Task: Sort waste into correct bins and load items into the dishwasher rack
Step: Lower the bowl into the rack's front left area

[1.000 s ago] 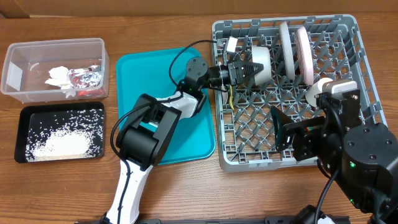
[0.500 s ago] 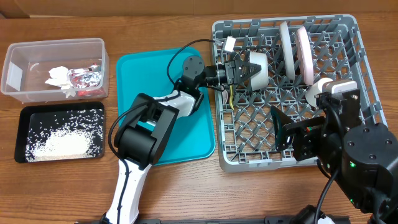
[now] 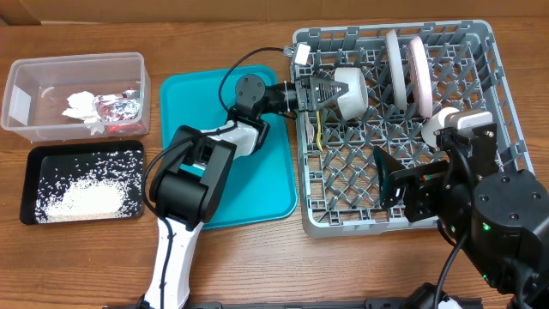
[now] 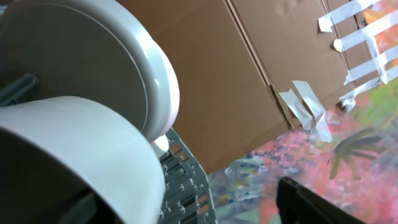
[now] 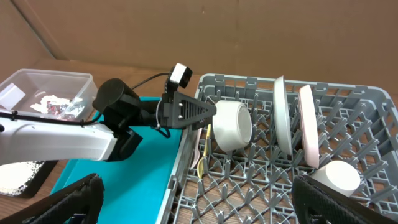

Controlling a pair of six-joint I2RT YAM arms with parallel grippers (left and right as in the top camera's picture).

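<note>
The small white bowl (image 3: 352,90) stands on its side among the pegs of the grey dishwasher rack (image 3: 480,51), at its back left. My left gripper (image 3: 319,91) is open just left of the bowl, fingertips at its rim. The left wrist view shows the bowl (image 4: 74,155) close up and a plate (image 4: 81,62) behind it. A pale grey-blue plate (image 3: 395,56) and a pink plate (image 3: 419,73) stand upright further right, with the white cup (image 3: 437,125) beside them. My right gripper (image 5: 199,205) hangs wide open and empty over the rack's front.
The clear tub (image 3: 21,73) at far left holds the napkin (image 3: 81,107) and foil wrapper (image 3: 120,107). The black tray (image 3: 30,184) below it holds rice grains (image 3: 86,196). A teal tray (image 3: 257,206) lies between the bins and the rack. A yellow utensil (image 3: 318,136) lies in the rack.
My left gripper has opened, let go of the bowl and drawn back a little to the left. The bowl stays in the rack. The right arm has not moved.
</note>
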